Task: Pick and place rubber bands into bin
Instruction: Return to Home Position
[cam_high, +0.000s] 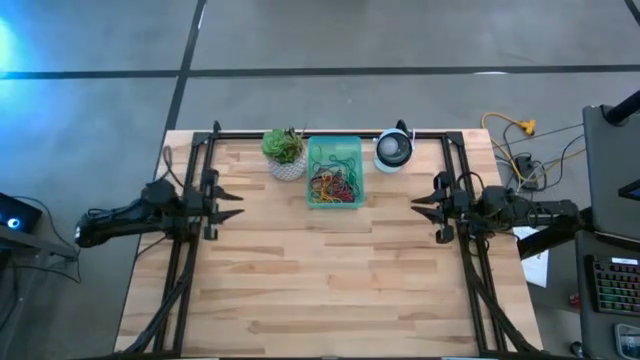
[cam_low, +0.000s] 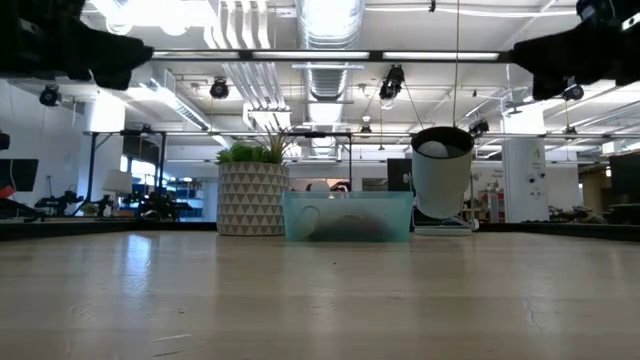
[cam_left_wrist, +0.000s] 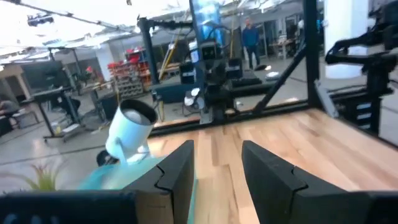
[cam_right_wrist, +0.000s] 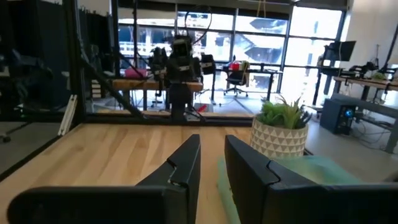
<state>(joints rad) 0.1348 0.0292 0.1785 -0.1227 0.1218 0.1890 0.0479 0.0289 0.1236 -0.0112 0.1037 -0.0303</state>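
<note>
1. Left gripper (cam_high: 238, 204), fingers spread, empty, at table (cam_high: 330, 290) left edge; right gripper (cam_high: 420, 207) likewise, at right edge.
2. Rubber bands (cam_high: 335, 183) heaped inside bin (cam_high: 334, 146), far centre.
3. Risk: bumped bin could spill bands over low walls.

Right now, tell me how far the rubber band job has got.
Done: a tangle of rubber bands lies in the mint-green bin, and the high view shows no loose band on the wooden table. In hand: nothing; the left gripper and right gripper hang open and empty at the table's sides. Left: seemingly nothing to pick.
</note>
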